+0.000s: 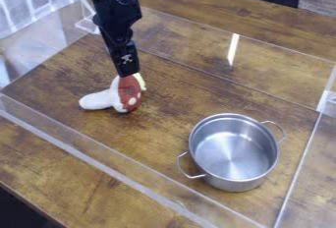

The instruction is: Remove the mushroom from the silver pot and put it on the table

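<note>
The mushroom (113,97) lies on its side on the table (191,60), white stem to the left and reddish-brown cap to the right. My gripper (128,68) hangs just above the cap, pointing steeply down. It is open and holds nothing. The silver pot (234,182) stands empty at the lower right, well apart from the mushroom and the gripper.
A bit of yellow (138,81) shows beside the mushroom's cap, partly hidden by the gripper. Clear acrylic strips (79,145) run along the front and the right (315,124) of the work area. A pale upright strip (233,53) stands behind the pot.
</note>
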`<action>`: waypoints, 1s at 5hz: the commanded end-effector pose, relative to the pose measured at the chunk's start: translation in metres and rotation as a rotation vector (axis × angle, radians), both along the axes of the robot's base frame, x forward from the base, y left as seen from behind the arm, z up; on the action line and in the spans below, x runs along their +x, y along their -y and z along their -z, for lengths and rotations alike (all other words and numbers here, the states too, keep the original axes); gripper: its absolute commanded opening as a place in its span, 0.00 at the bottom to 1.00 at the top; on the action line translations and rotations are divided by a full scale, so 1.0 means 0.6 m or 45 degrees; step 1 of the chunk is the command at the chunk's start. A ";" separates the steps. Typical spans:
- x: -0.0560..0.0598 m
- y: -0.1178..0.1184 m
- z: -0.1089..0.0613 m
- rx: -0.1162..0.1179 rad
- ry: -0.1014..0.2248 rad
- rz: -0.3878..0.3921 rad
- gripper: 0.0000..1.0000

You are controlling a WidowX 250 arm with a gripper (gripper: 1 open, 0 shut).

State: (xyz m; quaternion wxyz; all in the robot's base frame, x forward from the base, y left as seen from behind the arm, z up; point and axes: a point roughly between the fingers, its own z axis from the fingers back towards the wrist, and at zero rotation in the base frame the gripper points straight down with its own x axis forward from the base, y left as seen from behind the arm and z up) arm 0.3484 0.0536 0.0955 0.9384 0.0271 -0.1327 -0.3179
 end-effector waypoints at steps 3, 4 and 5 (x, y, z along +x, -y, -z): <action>-0.011 -0.069 -0.080 0.082 0.114 0.085 1.00; 0.011 -0.067 -0.073 0.081 0.129 0.132 1.00; 0.030 -0.056 -0.061 0.066 0.146 0.204 1.00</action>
